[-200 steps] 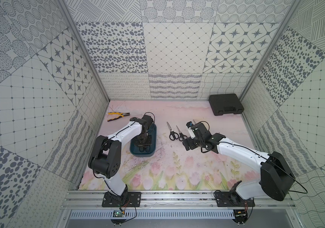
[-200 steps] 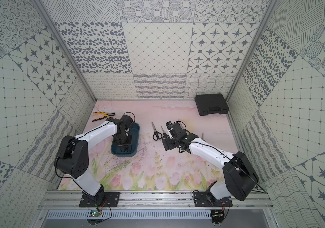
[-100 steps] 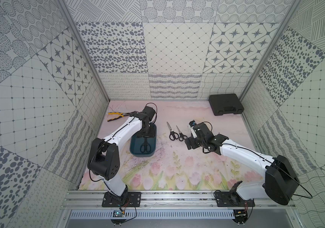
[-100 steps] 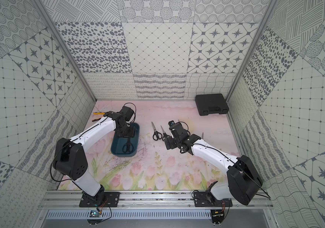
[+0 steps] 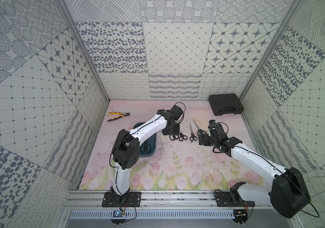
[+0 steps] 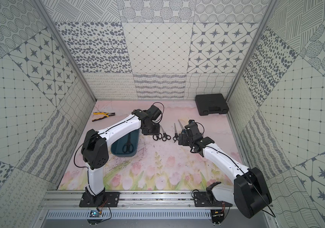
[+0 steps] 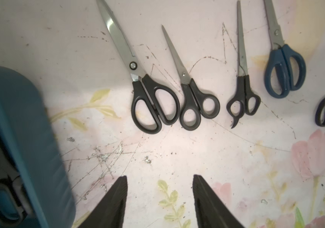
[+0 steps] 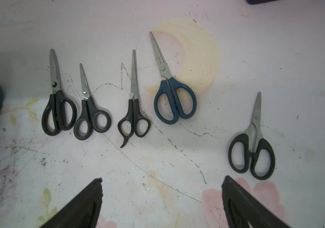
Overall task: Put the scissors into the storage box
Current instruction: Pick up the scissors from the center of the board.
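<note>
1. The pliers [image 5: 118, 116] lay well beyond the box from the left gripper. We judged them outside the job.
2. The box [image 7: 19, 138] sat just beside the left gripper, on the side away from the right gripper. One black pair [image 6: 128, 145] lay flat inside, lengthwise. We judged that was the way its length fitted.
3. The left gripper [image 7: 159, 177] hung over the mat [image 7: 157, 150], jaws moderately apart and nothing between them. It pointed down at bare mat, just short of the nearest handles.
4. Five pairs lay closed in a row ahead of both grippers, handles toward them and blades away, which we judged eased a grasp at the handles.
   - The large pair [image 7: 155, 102] was closest ahead of the left gripper.
   - Next came the grey pair [image 7: 197, 106]. Whether their loops touched, we could not tell.
   - Then the hooked pair [image 8: 134, 116] and the blue pair [image 8: 174, 98] lay clear of each other.
   - The short pair [image 8: 252, 152] lay apart from the rest, just ahead of one right finger [image 8: 242, 201].
5. The right gripper [image 8: 162, 177] hovered over the mat with jaws spread wide and empty, aimed between the hooked and short pairs.
6. The case [image 5: 225, 104] stood shut, well beyond the right gripper.
7. A faint mark sat on the blue pair's blade, too small for us to read. We saw no other writing.
</note>
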You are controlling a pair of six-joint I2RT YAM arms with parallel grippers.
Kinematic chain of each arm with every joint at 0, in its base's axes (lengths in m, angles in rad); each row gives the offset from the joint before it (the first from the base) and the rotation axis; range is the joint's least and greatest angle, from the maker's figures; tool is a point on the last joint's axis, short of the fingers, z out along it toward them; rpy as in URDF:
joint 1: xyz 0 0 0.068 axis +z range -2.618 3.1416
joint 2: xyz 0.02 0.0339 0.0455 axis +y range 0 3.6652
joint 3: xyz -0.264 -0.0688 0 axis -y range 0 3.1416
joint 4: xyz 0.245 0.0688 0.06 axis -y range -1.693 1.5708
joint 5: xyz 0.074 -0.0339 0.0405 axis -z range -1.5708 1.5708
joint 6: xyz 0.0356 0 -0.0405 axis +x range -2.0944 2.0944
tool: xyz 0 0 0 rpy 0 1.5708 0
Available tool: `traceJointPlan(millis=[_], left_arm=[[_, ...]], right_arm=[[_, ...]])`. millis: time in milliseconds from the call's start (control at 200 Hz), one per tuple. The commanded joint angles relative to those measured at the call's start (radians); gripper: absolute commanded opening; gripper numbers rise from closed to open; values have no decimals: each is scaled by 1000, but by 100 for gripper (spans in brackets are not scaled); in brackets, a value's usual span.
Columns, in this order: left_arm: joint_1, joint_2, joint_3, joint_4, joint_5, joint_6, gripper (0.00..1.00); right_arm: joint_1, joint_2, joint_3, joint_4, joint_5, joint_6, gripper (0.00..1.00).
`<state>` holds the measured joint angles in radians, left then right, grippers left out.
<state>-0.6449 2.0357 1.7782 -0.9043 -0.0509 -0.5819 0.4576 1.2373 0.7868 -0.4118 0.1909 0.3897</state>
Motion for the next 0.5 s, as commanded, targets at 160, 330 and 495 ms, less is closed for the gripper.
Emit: traceJointPlan(millis=[160,330,495], left_arm=[[13,187,137,25,79,-107,50],[28,227,140,13,38,-107,48],[41,255,140,17,18,-104,48]], right_arm=[[3,-18,-26,40,-13,1,97],[3,-8,-24,43,-30,-13,96],[1,-3,-26,49,-50,-33,97]])
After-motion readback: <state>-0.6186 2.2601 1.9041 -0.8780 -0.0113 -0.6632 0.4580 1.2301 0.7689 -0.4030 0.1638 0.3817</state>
